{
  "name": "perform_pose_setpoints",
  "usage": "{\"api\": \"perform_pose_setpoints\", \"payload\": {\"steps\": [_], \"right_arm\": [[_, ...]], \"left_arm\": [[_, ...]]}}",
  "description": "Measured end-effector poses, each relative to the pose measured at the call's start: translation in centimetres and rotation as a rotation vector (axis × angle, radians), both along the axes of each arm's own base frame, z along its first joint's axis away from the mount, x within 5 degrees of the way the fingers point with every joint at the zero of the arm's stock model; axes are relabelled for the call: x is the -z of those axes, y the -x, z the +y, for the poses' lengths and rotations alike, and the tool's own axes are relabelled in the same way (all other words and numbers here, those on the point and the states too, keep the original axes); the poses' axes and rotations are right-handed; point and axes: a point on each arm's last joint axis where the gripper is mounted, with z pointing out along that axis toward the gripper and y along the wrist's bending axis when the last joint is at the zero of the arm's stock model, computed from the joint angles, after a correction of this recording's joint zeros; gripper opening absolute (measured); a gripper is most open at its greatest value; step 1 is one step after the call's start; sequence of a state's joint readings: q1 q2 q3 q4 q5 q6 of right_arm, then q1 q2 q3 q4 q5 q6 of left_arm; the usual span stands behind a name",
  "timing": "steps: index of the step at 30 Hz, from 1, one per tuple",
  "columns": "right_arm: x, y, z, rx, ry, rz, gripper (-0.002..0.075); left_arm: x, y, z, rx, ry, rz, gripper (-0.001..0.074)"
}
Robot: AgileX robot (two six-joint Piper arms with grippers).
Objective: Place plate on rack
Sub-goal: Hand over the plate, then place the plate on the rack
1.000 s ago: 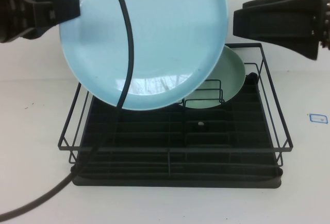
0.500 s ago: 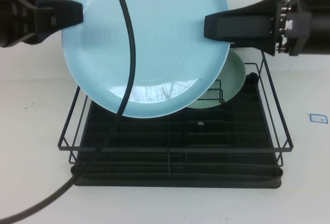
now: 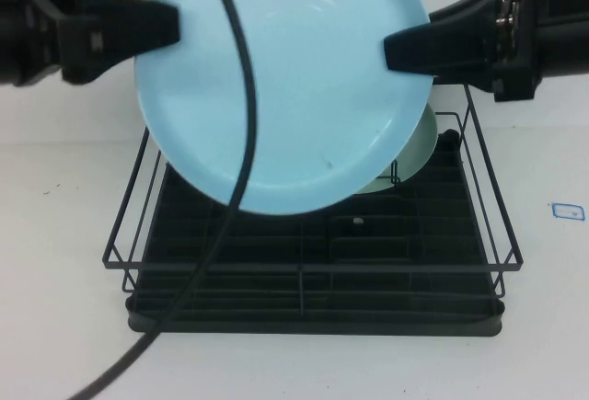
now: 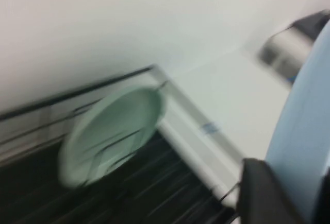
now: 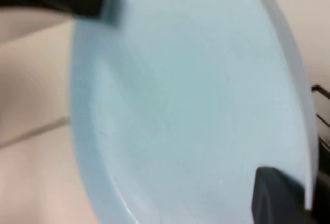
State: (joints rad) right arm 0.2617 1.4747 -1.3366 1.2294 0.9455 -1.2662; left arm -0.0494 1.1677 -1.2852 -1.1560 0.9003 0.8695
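The light sky-blue plate [image 3: 304, 78] hangs tilted in the air above the back of the black wire rack [image 3: 313, 267], its face towards the high camera. My left gripper [image 3: 170, 25] is opening at the plate's left rim; the left wrist view shows the plate's edge [image 4: 304, 121] running between the jaws of that gripper [image 4: 296, 198]. My right gripper [image 3: 391, 51] is at the plate's right rim and overlaps its face. The right wrist view is filled by the plate [image 5: 196, 105], with the right gripper [image 5: 304, 198] at its rim.
A pale mint-green plate [image 3: 423, 147] stands in the small wire holder at the rack's back right, mostly hidden behind the blue plate; it shows in the left wrist view [image 4: 111, 131]. A black cable [image 3: 244, 124] hangs across the plate and rack. A small blue tag [image 3: 568, 211] lies on the table at right.
The right gripper came in from the right to the plate's right rim. The left gripper and the plate then shifted rightwards, covering more of the green plate.
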Motion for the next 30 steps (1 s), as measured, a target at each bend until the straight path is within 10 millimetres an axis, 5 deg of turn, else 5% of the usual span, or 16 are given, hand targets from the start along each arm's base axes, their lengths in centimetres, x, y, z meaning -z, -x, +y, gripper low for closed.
{"api": "perform_pose_setpoints", "payload": {"steps": [3,6,13,20,24,25,26,30], "right_arm": [[-0.2,0.1,0.0,-0.021,0.058,-0.029,0.0065],[0.3,0.3,-0.1,-0.046,0.138,-0.053,0.0062],[1.1,-0.8,-1.0,0.051,0.294,-0.152,0.0061],[0.7,-3.0,-2.3,0.273,0.382,-0.325,0.006],[1.5,-4.7,-2.6,0.355,0.433,-0.382,0.006],[2.0,-5.2,-2.6,0.354,0.452,-0.384,0.006],[2.7,-5.7,-2.6,0.349,0.477,-0.388,0.006],[5.6,-7.9,-2.3,0.323,0.569,-0.419,0.006]], "left_arm": [[-1.2,0.8,-0.1,0.01,0.09,-0.029,0.0613],[-2.4,2.0,-0.1,0.017,0.167,-0.064,0.0744],[-4.7,4.6,0.8,-0.099,0.199,-0.21,0.0712],[-5.4,6.4,2.5,-0.304,0.036,-0.339,0.0711],[-4.3,5.9,3.5,-0.418,-0.116,-0.292,0.0622],[-4.1,5.8,3.9,-0.453,-0.143,-0.271,0.0663],[-3.9,5.7,4.2,-0.486,-0.169,-0.256,0.0496],[-3.6,5.5,4.9,-0.544,-0.268,-0.265,0.0279]]}}
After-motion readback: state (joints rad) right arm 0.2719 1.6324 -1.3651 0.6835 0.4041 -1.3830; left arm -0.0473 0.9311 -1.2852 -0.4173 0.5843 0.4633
